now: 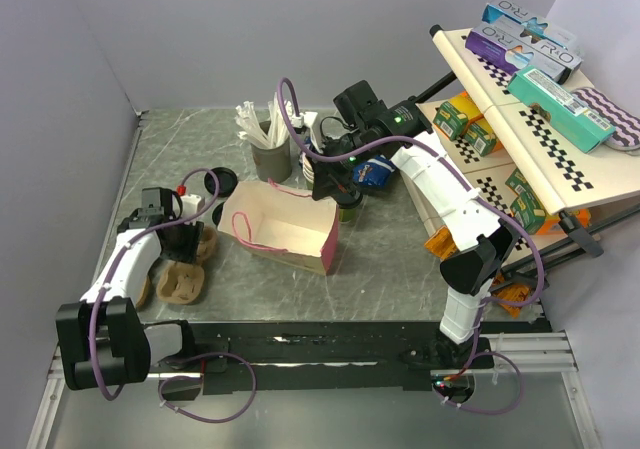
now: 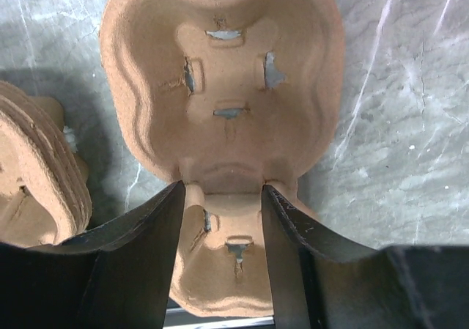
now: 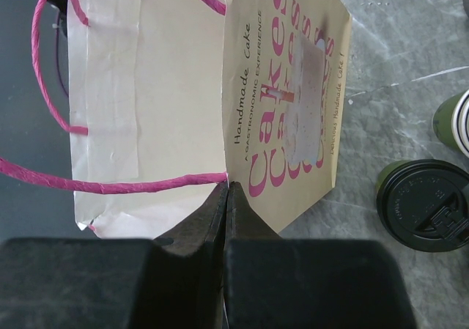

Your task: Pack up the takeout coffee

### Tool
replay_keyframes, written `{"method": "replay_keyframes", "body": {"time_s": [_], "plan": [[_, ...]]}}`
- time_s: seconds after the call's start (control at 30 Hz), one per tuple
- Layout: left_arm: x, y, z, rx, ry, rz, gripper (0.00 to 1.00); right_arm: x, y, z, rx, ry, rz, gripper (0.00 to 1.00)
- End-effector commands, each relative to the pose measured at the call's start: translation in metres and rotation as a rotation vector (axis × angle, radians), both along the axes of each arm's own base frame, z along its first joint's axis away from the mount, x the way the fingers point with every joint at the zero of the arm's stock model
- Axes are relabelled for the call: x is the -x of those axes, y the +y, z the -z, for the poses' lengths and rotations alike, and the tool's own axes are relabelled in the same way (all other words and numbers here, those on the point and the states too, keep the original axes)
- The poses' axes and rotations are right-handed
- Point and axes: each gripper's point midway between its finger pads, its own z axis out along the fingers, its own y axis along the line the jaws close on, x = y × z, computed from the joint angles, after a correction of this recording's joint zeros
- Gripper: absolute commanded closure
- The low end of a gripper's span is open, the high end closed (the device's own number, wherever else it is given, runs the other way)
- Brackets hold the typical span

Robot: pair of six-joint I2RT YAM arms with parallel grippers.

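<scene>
Your takeout coffee (image 3: 423, 204) stands upright with its black lid on, near the middle of the surface (image 3: 396, 65). It sits just beside the printed side of the paper bag (image 3: 286, 124) without touching it. A second green-sided cup (image 3: 454, 120) stands close by, cut off by the edge of the right wrist view.

Your right claw (image 3: 226, 190) is pressed together. Its tips sit at the bag's rim, where the pale inside meets the printed side. You cannot tell from here whether any paper is caught between them. The bag lies open with its pink cord handles (image 3: 51, 87) loose across the mouth.

Your left claw (image 2: 222, 190) is over by the left edge of the surface and is spread partway. Its fingers (image 2: 157, 234) straddle the narrow neck of a brown pulp cup carrier (image 2: 220, 72) that lies flat. They stand close against both sides of that neck, but whether they are actually pinching it does not show. A stack of more carriers (image 2: 37, 175) lies just beside it.

Toward the far edge, a holder of white sticks (image 1: 270, 144) stands behind the bag.
</scene>
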Motion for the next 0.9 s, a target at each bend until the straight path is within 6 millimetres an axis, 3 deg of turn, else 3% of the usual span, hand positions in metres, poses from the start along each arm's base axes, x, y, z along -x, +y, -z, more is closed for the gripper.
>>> {"method": "replay_keyframes", "body": {"time_s": [0.0,0.87], "plan": [[-0.0097,0.0007,-0.0011,-0.001,-0.025,0.000,0.49,0.0014,0.0001,-0.0219,-0.050,-0.046,0.011,1.00],[-0.0020,-0.0026,0.0043,0.011,0.001,0.026,0.48,-0.0015,0.0035,-0.0187,-0.048,-0.037,0.012,1.00]]}}
